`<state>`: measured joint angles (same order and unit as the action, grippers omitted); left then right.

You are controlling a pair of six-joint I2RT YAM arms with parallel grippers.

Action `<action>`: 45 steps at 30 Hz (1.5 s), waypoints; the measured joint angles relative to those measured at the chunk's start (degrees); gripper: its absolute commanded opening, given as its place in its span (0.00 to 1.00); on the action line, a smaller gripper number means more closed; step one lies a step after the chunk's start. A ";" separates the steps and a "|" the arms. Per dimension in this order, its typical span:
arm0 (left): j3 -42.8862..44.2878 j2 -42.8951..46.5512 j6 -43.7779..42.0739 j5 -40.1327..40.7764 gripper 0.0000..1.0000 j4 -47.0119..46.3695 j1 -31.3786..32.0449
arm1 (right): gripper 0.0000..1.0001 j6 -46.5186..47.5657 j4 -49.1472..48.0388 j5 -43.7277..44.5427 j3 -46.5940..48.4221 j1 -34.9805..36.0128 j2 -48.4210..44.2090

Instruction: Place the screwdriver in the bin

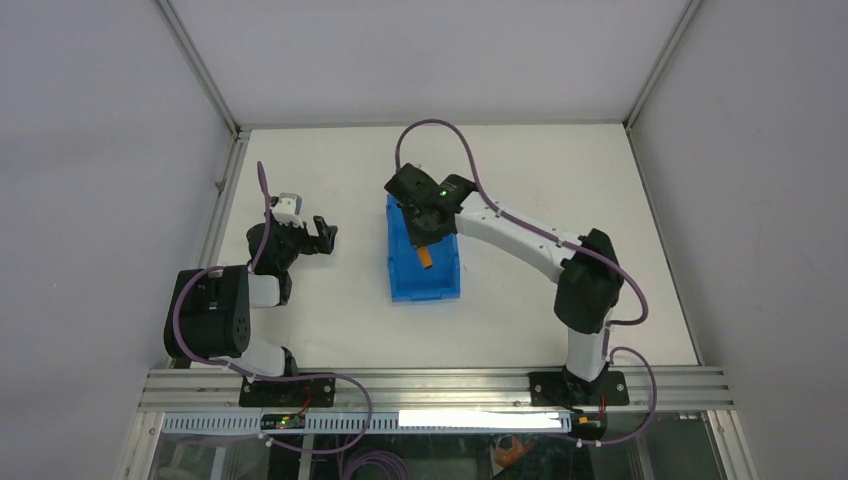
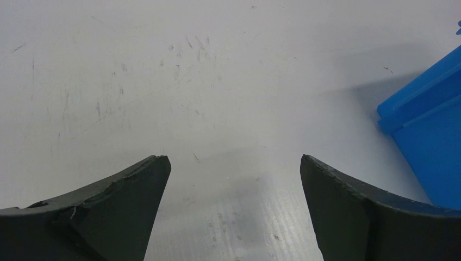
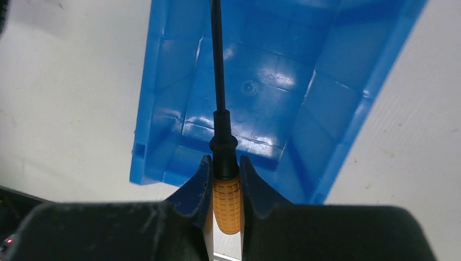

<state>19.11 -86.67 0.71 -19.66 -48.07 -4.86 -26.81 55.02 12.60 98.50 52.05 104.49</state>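
Observation:
The blue bin [image 1: 440, 283] lies on the white table near its middle. It also shows in the right wrist view [image 3: 272, 92] and at the right edge of the left wrist view [image 2: 429, 125]. My right gripper [image 1: 424, 226] [image 3: 223, 161] is shut on the screwdriver [image 3: 226, 201], held by its orange handle, above the bin's far end. The thin black shaft points out over the bin's floor. In the top view the orange handle [image 1: 427, 258] shows below the gripper, over the bin. My left gripper [image 1: 325, 236] [image 2: 234, 163] is open and empty, left of the bin.
Metal frame rails run along the table's left, right and near edges. White walls enclose the back and sides. The right arm [image 1: 540, 245] reaches across from the right base to the bin.

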 measured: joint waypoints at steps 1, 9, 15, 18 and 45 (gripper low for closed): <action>0.00 0.00 -0.02 0.00 0.99 0.00 0.00 | 0.00 -0.22 -0.09 -0.09 0.00 0.42 1.33; 0.00 0.00 0.00 0.00 0.99 0.00 0.00 | 0.00 -2.58 -4.13 -0.94 -4.24 0.74 10.32; 0.00 0.00 0.00 0.00 0.99 0.00 0.00 | 0.15 -4.59 -8.48 -0.76 -8.35 0.66 12.63; 0.00 0.00 0.00 0.00 0.99 0.00 0.00 | 0.27 -5.49 -9.79 0.11 -9.29 0.66 12.81; 0.00 0.00 0.00 0.00 0.99 0.00 0.00 | 0.99 2.62 -14.60 6.67 -15.26 1.60 -20.90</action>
<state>19.11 -86.67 0.71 -19.66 -48.07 -4.86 -24.18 40.42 19.27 83.24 53.65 83.59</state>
